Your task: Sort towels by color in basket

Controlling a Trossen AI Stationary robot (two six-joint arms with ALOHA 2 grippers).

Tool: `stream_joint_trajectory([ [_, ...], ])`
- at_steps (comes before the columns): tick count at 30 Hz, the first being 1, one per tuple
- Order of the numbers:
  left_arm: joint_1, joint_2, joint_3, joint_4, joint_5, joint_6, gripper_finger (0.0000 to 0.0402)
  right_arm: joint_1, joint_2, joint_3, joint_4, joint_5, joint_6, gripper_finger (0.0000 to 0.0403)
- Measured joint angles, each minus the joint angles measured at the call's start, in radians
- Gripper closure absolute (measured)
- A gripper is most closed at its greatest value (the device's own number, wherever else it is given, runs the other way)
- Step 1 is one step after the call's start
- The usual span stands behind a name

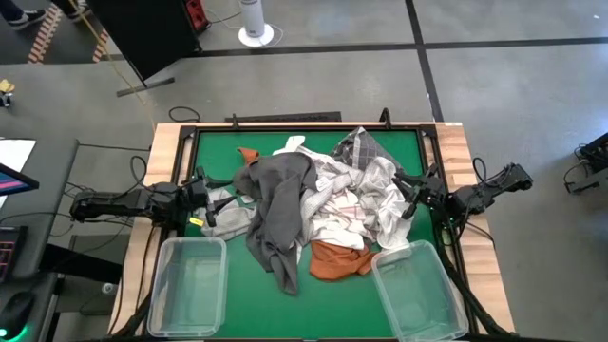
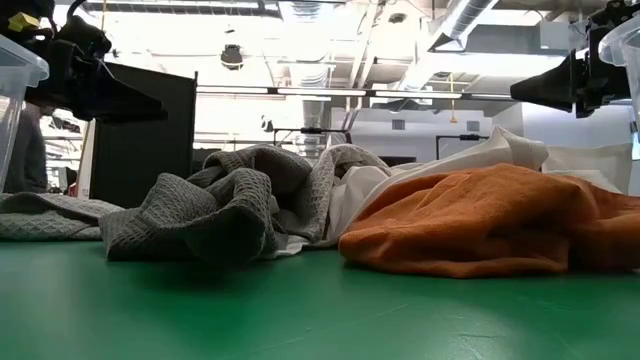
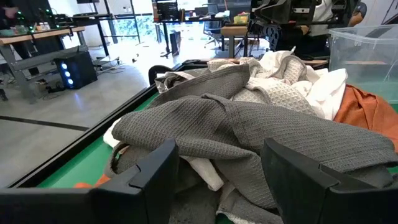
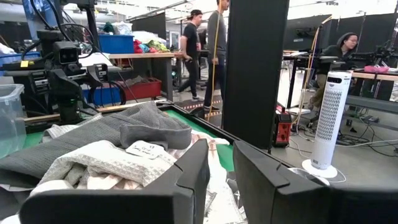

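Mostly crumpled waffle-weave grey towel (image 1: pixel 280 204), fuzzy orange towel (image 2: pixel 490 220)

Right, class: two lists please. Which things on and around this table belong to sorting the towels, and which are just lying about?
Part of the job:
dark grey towel
white towels
checked towel
rust orange towel
left clear bin
right clear bin

Just lying about:
white tower fan
black panel
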Motion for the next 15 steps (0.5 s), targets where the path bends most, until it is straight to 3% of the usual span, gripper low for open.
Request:
stream_joint_trajectory([
  [15,0.000,0.000,0.000,0.002,0.000,-0.002,0.0182,0.000,0.000,0.000,0.027,0.000,0.028,0.0296],
])
